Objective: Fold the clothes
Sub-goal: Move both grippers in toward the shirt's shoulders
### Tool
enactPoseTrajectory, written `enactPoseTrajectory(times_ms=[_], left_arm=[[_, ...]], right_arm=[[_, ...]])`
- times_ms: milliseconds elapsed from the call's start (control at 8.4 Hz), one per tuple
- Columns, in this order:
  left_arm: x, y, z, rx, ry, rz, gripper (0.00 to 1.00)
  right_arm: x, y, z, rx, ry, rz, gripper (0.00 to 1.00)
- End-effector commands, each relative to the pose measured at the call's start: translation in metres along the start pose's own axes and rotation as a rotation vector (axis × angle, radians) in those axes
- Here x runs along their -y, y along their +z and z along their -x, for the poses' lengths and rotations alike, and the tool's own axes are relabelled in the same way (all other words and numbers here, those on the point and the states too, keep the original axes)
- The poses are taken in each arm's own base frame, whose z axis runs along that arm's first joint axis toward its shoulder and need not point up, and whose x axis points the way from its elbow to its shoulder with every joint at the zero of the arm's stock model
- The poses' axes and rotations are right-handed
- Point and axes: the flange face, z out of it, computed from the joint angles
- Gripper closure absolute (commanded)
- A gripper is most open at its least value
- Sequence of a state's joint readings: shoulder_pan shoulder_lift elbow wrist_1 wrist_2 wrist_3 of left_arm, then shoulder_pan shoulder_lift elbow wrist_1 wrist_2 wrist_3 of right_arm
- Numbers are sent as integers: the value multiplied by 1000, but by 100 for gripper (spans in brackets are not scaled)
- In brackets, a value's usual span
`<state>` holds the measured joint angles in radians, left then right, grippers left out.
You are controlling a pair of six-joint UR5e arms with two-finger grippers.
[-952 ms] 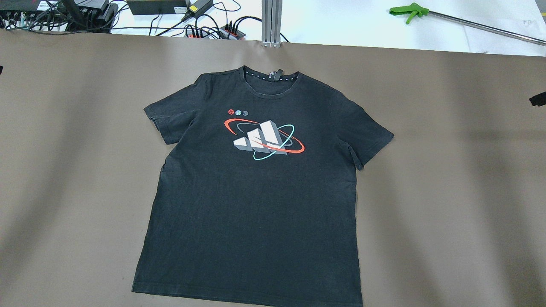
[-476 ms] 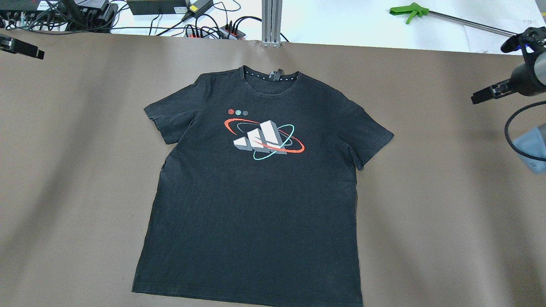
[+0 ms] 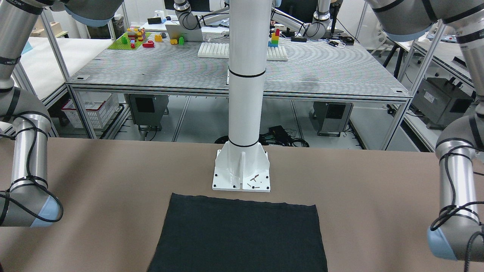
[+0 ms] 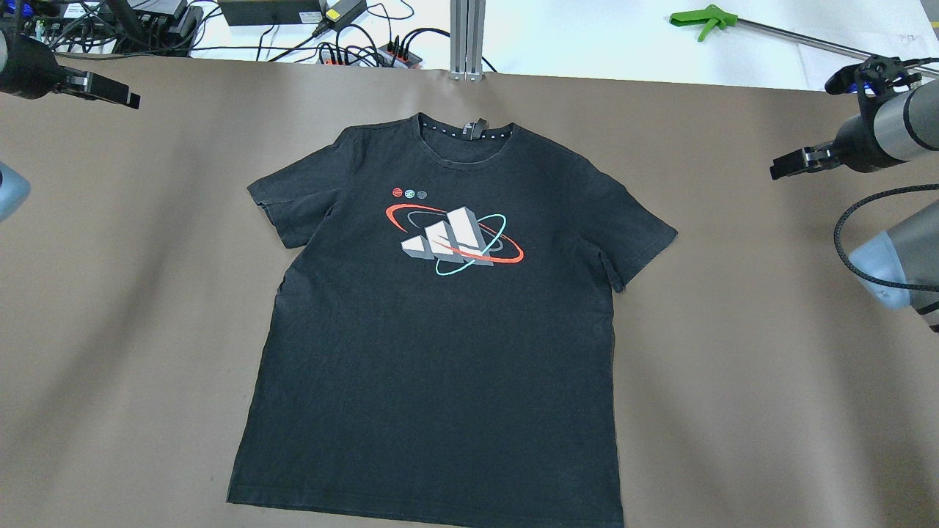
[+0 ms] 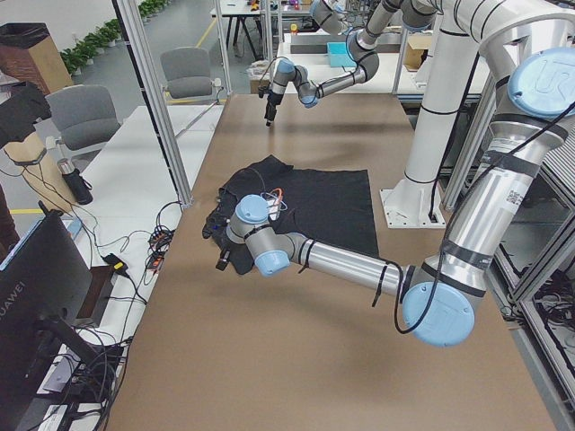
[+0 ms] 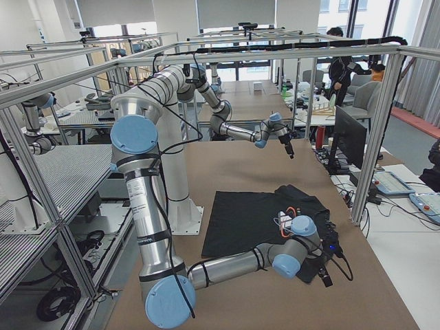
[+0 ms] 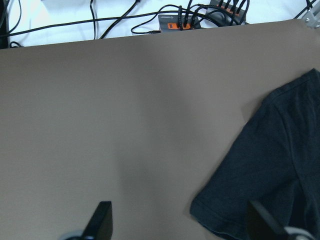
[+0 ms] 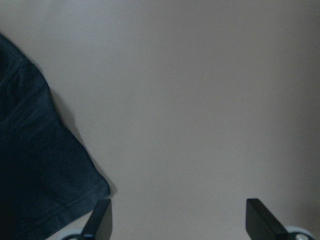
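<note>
The clothes are one black T-shirt (image 4: pixel 440 323) with a red, teal and grey chest print. It lies flat and face up on the brown table (image 4: pixel 733 367), collar at the far side. Its hem end (image 3: pixel 242 234) shows in the front-facing view. My left gripper (image 4: pixel 130 97) hovers open, far left of the shirt's left sleeve (image 7: pixel 260 175). In the left wrist view the left gripper (image 7: pixel 180 225) holds nothing. My right gripper (image 4: pixel 776 171) hovers open to the right of the other sleeve (image 8: pixel 45 175). The right wrist view shows the right gripper (image 8: pixel 178 220) empty too.
The white pillar's base plate (image 3: pixel 242 173) stands just behind the hem. Cables and power strips (image 4: pixel 367 51), an aluminium post (image 4: pixel 467 37) and a green-handled tool (image 4: pixel 704 20) lie beyond the table's far edge. Bare brown table surrounds the shirt.
Both grippers have come further in over the table from its outer edges toward the shirt's sleeves. The shirt has not moved.
</note>
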<state>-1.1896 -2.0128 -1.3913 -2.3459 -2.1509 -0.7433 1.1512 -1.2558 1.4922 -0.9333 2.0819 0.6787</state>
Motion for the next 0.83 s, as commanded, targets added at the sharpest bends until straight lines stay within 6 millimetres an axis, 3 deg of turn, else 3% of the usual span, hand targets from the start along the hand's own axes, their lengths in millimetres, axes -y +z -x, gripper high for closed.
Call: enactPoseTrajectory(times_ms=[0, 357, 714], left_arm=[[-8, 32, -49, 13, -16, -34, 6], [-9, 37, -68, 0, -10, -36, 6], [1, 37, -79, -9, -2, -47, 6]], right_arm=[[-14, 56, 7, 24, 42, -43, 6], [-28, 87, 65, 9, 112, -76, 6], [-35, 103, 72, -8, 104, -68, 6]])
